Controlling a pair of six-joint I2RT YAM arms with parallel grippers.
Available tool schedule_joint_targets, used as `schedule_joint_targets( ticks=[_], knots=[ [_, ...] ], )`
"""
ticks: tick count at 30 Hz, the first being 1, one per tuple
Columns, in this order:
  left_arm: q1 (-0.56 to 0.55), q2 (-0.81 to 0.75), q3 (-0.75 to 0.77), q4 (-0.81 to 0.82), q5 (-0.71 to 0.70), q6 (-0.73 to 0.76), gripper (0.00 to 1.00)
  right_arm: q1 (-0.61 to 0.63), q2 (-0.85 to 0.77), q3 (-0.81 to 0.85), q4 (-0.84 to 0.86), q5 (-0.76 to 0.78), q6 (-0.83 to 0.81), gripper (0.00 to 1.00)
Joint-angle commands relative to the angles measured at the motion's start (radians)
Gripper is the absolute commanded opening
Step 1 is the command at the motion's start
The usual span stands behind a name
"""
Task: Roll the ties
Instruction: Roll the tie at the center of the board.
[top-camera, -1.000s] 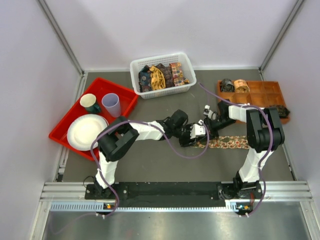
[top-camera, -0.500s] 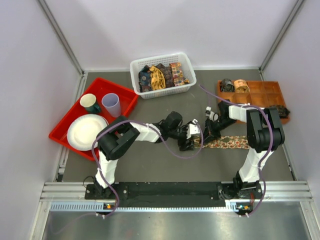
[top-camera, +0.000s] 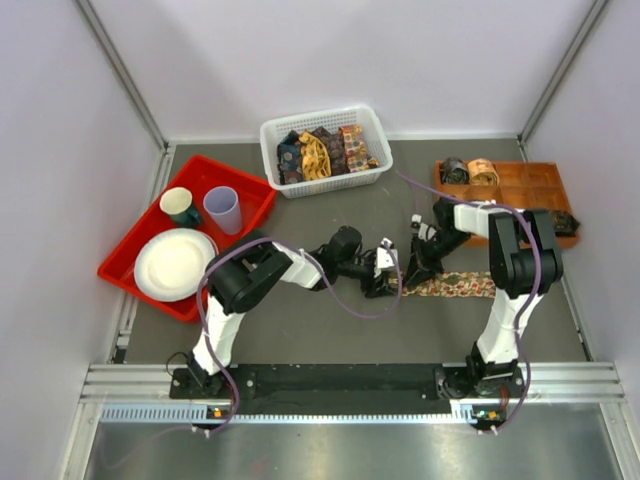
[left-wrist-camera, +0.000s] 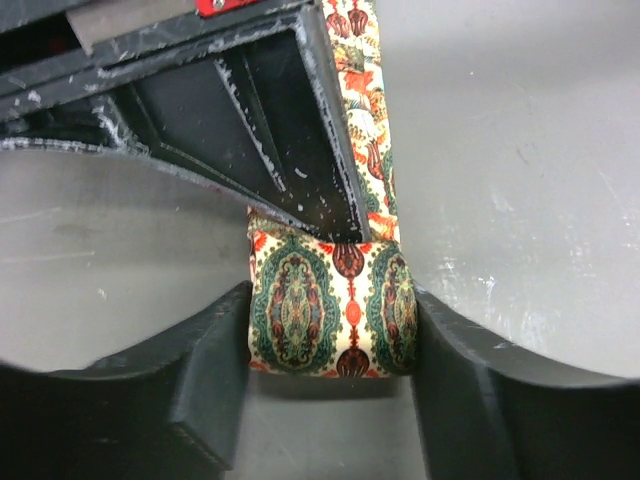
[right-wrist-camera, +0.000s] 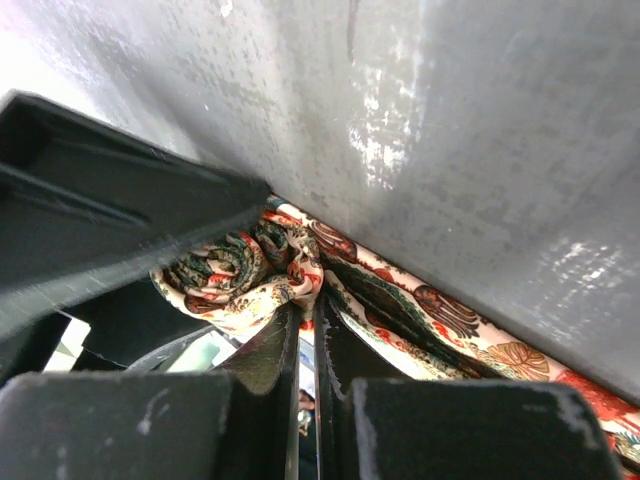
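A cream tie with green and orange-red motifs (top-camera: 455, 285) lies flat on the grey table, its left end rolled into a small coil (left-wrist-camera: 330, 315). My left gripper (left-wrist-camera: 330, 335) is closing on that coil, one finger on each side; in the top view it (top-camera: 385, 278) is at the tie's left end. My right gripper (right-wrist-camera: 308, 312) is nearly closed, pinching tie fabric right beside the coil (right-wrist-camera: 225, 275); in the top view it (top-camera: 413, 266) meets the left one. Its black fingers (left-wrist-camera: 290, 130) show above the coil. More ties (top-camera: 320, 152) fill a white basket.
The white basket (top-camera: 372, 175) stands at the back centre. An orange compartment tray (top-camera: 520, 190) at the back right holds rolled ties (top-camera: 470, 170). A red tray (top-camera: 258, 205) on the left carries a plate (top-camera: 172, 262), a green mug (top-camera: 180, 205) and a purple cup (top-camera: 223, 208).
The left gripper has turned a little at the coil. The right gripper has hardly moved on the tie beside the coil.
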Motion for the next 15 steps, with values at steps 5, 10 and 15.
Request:
schedule_joint_targets(
  ticks=[5, 10, 15],
  knots=[
    [-0.004, -0.011, -0.024, -0.244, -0.040, 0.110, 0.42, 0.042, 0.078, 0.054, 0.090, 0.060, -0.053, 0.00],
    [0.001, -0.123, -0.012, -0.597, -0.131, 0.185, 0.33, 0.133, 0.093, 0.103, 0.159, 0.003, -0.030, 0.00],
    [-0.001, -0.178, -0.032, -0.784, -0.234, 0.215, 0.30, 0.167, 0.112, 0.146, 0.172, -0.050, -0.016, 0.15]
  ],
)
